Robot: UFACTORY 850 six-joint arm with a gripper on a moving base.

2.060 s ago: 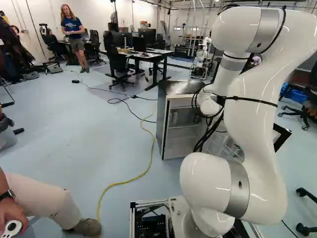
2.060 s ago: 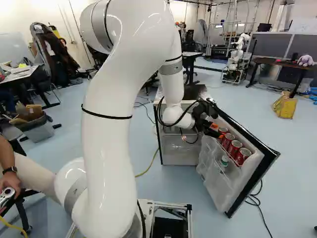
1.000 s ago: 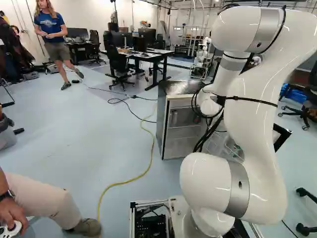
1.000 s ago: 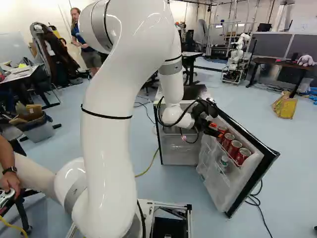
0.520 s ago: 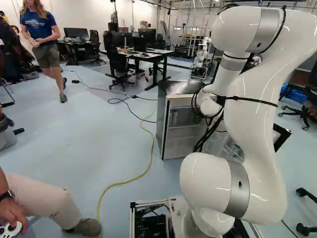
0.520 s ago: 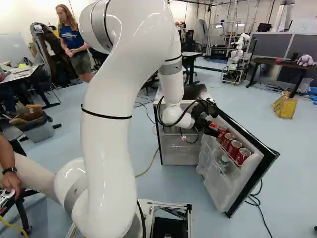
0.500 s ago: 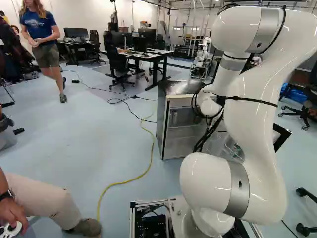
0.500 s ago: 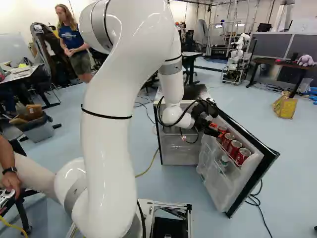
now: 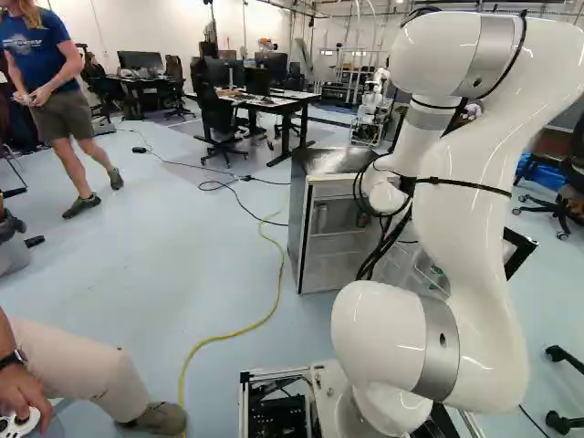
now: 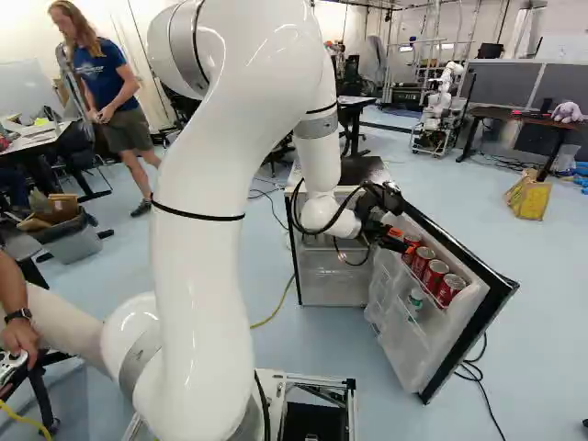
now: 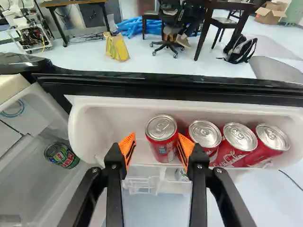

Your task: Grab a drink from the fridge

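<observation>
Near to far, everything placed by the door (image 10: 487,296).

Arm (image 10: 204,230) rises on the near side of the door and reaches over to it. Claw (image 11: 156,140) is at the door's top shelf (image 11: 106,127), near the hinge end. Claw is released: fingers spread, one each side of the first can (image 11: 161,141). Clear gap to the pad (image 11: 126,147) on the hinge side; the other pad (image 11: 186,150) is right up against the can or just beside it, can't tell which. No grip.

First can stands upright in the door shelf, hinge end of the row. Three more red cans (image 11: 205,136) (image 11: 239,142) (image 11: 272,141) run on toward the door's free edge, the two farthest leaning a bit. Bottle (image 10: 416,299) sits lower in the door.

Fridge (image 9: 336,233) is at the hinge side of the door, with a green can (image 11: 62,156) inside. Yellow bag (image 10: 530,195) on the floor, well beyond the door.

Step in hand, my read: lining up on the first can, pre-grasp. Next: centre on it, check depth, close, then lift straight up to clear the shelf lip. Watch the finger by the second can: it could snag or nudge the row.
</observation>
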